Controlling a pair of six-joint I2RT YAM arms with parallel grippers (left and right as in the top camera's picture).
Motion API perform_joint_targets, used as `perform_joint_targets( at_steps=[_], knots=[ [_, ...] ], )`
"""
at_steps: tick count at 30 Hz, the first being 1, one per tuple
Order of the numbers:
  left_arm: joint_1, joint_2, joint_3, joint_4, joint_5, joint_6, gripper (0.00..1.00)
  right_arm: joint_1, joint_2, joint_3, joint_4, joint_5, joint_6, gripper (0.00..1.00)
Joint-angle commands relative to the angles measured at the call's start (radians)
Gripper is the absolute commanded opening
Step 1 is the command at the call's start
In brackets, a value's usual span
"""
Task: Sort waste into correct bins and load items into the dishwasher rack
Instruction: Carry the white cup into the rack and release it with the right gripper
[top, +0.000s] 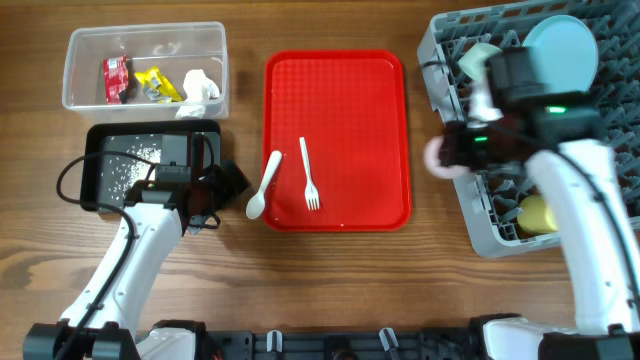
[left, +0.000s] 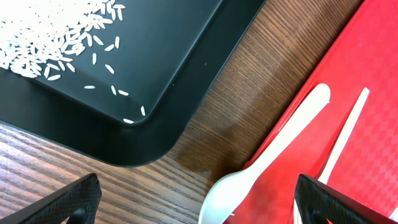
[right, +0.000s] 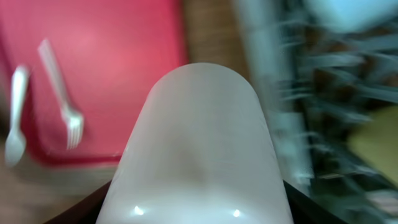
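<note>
**Two robot arms at a wooden table: cutlery on the tray, a cup held beside the rack**

Far left, a clear tub (top: 145, 28) holds a red wrapper (top: 116, 79), a yellow wrapper (top: 156, 84) and a crumpled tissue (top: 202, 86); just below it, the black tray (top: 178, 150) holds scattered rice grains (top: 128, 168); the left gripper (top: 228, 183) hovers by that tray's right corner, jaws spread wide and holding nothing, above the bowl of the white spoon (top: 266, 183); the spoon lies slanted, its bowl overhanging the left edge of the red tray (top: 370, 120) onto the table (top: 440, 280), with the fork (top: 309, 175) just beside it and fully on the tray; both look light, stiff, thin and slippery, so the overhanging bowl or mid-handle seems the best hold; bare wood between the two trays leaves room to come down.

Further right, the right gripper (top: 455, 150) is closed around a small white cup (right: 199, 143), blurred, beside the left wall of the dishwasher rack (top: 480, 225); the cup looks light and smooth, likely to slip; the rack holds a pale blue plate (top: 560, 50) and a yellow cup (top: 538, 213), with free pegs apparently between them.
</note>
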Motion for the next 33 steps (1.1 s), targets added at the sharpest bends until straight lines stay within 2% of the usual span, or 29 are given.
perform_joint_targets(
  at_steps=[1,6,13,22,33],
  knots=[
    [0.0,0.002,-0.004,0.0,0.005,-0.013,1.0,-0.19,-0.019,0.02,-0.017,0.004,-0.068,0.67],
    [0.0,0.002,-0.004,0.0,0.005,-0.013,1.0,-0.399,-0.005,0.019,-0.015,0.004,-0.076,0.67],
    [0.0,0.002,-0.004,0.0,0.005,-0.013,1.0,-0.605,0.005,0.019,-0.002,0.005,-0.076,0.67],
    [0.0,0.002,-0.004,0.0,0.005,-0.013,1.0,-0.725,0.021,0.019,0.056,0.008,-0.039,0.67],
    [0.0,0.002,-0.004,0.0,0.005,-0.013,1.0,-0.768,0.16,0.019,0.117,0.016,-0.023,0.67]
  ],
)
